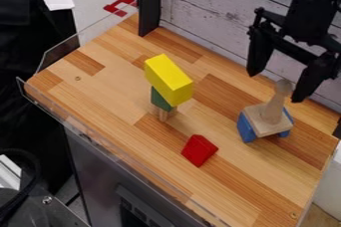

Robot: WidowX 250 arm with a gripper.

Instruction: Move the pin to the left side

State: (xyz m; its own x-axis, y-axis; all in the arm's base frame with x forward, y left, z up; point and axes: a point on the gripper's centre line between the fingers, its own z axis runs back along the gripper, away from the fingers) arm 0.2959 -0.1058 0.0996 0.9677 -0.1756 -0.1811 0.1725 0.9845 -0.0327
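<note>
Black gripper (274, 87) spread wide around the pale wooden pin's (271, 113) round top

The pin sits on a flat, pale wooden block with blue beneath it, on the right side of the brown wooden table (106, 86). Lots of wood lies between the yellow block (169, 79) and the left edge's see-through plastic wall (59, 54). The yellow block hides some of the green block (160, 100). The gripper's top is cut off.

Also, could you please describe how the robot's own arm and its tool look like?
The arm is black. The tool is black too: a crossbar and slim, angular links carry two chunky fingers that narrow toward their tips. I can make out no coloured markings on either.
</note>
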